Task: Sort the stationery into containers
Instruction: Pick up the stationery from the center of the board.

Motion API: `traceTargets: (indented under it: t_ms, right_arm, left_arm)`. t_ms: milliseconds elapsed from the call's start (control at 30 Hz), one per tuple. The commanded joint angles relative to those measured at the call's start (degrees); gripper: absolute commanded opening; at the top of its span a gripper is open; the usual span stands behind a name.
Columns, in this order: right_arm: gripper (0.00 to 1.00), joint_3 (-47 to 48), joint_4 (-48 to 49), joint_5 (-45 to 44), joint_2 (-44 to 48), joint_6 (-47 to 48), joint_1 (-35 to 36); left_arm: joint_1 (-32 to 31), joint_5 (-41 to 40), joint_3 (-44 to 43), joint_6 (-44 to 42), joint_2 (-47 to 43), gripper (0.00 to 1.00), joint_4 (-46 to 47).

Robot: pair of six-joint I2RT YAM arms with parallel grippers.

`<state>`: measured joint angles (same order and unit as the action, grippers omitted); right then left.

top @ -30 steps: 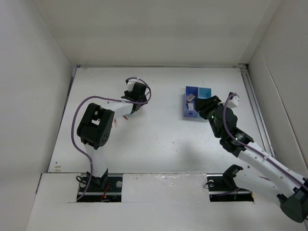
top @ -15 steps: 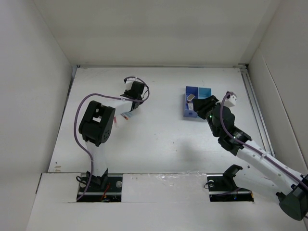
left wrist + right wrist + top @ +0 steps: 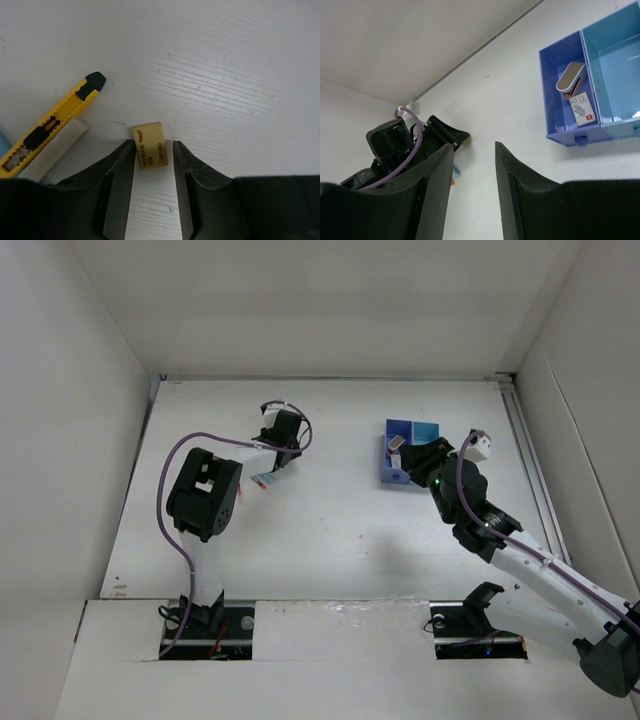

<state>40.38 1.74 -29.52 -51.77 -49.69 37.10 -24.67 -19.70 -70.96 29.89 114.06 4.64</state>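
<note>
A small beige eraser block (image 3: 150, 146) lies on the table between the tips of my left gripper (image 3: 153, 145). The jaws are open, with a gap on the right side of the block. A yellow-black cutter (image 3: 55, 122) and a white eraser (image 3: 57, 150) lie just left of it. In the top view the left gripper (image 3: 275, 453) is at the table's left middle, with pens (image 3: 262, 483) beside it. The blue box (image 3: 408, 452) has a darker compartment (image 3: 560, 95) holding a grey-white item (image 3: 571, 76) and a small printed box (image 3: 582, 108), and a lighter compartment (image 3: 615, 65). My right gripper (image 3: 474, 147) is open and empty beside the box.
White walls enclose the table on the left, back and right. A metal rail (image 3: 528, 455) runs along the right edge. In the right wrist view the left arm (image 3: 405, 145) with its purple cable stands across the table. A light blue item (image 3: 4, 142) shows at the left edge of the left wrist view.
My left gripper has turned and shifted a little left and back over the stationery pile. The right gripper has edged slightly toward the blue box.
</note>
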Motion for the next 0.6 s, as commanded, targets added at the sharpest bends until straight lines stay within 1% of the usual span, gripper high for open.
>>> traceTargets:
  t_ms: [0,33,67,100,167,233,300,467,533,567]
  right_arm:
    - [0.45,2.60,2.39,-0.10,0.62,0.65,-0.36]
    - [0.45,2.60,2.39,-0.10,0.62,0.65,-0.36]
    - [0.45,2.60,2.39,-0.71,0.62,0.65,-0.36]
    - [0.45,2.60,2.39,-0.72,0.62,0.65,-0.36]
    - [0.45,2.60,2.39,-0.72,0.62,0.65,-0.36]
    - [0.45,2.60,2.39,-0.72,0.62,0.65,-0.36]
    - [0.45,2.60,2.39,-0.72,1.14,0.65,-0.36]
    - [0.45,2.60,2.39,-0.19,1.14,0.65,-0.36]
    - [0.45,2.60,2.39,-0.80,1.14,0.65,-0.36]
    - [0.45,2.60,2.39,-1.33,1.14,0.65,-0.36]
  left_arm:
    - [-0.21,1.86,-1.46,-0.71,0.72,0.31,-0.25]
    - [-0.21,1.86,-1.46,-0.71,0.72,0.28,-0.25]
    - [-0.21,1.86,-1.46,-0.71,0.72,0.17,-0.25]
    - [-0.21,1.86,-1.46,-0.71,0.72,0.12,-0.25]
    - [-0.21,3.09,-0.77,-0.71,-0.67,0.06,0.97]
    - [-0.21,5.63,0.29,-0.18,-2.25,0.04,2.29]
    - [-0.21,8.09,1.09,-0.18,-4.53,0.04,3.52]
    - [-4.42,10.64,-0.50,-0.18,-7.27,0.04,3.53]
    - [-5.04,13.10,-1.02,0.43,-7.80,0.04,5.10]
    - [-5.56,15.98,-1.55,1.13,-7.80,0.04,5.63]
